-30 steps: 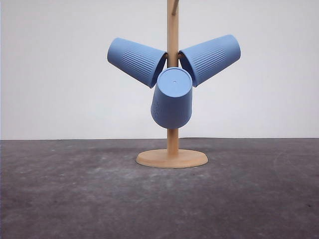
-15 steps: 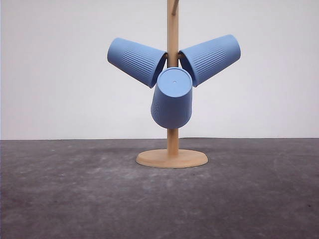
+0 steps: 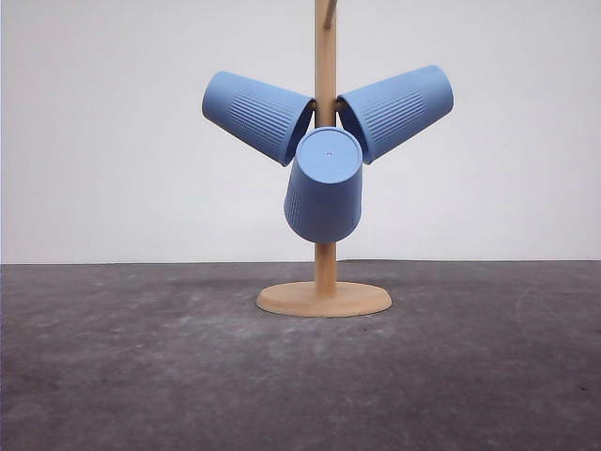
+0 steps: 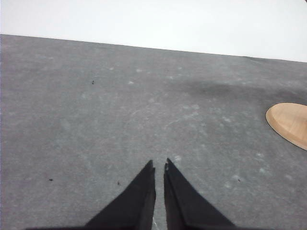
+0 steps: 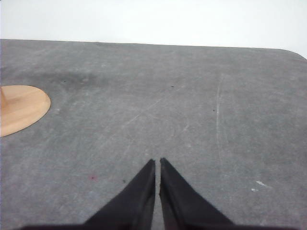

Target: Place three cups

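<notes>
Three light-blue ribbed cups hang mouth-inward on a wooden stand [image 3: 325,94] in the front view: one [image 3: 256,115] tilts up to the left, one [image 3: 397,110] up to the right, and one [image 3: 324,188] points its flat base toward me and hangs lower at the front. My left gripper [image 4: 159,166] is shut, empty, low over the grey table, with the stand's round base [image 4: 289,122] off to its side. My right gripper [image 5: 157,162] is also shut and empty over bare table, the same base [image 5: 20,108] lying at its other side.
The stand's round wooden base [image 3: 324,299] sits mid-table on the dark grey tabletop [image 3: 141,357]. A plain white wall rises behind. The table's far edge and a rounded corner [image 5: 297,52] appear in the right wrist view.
</notes>
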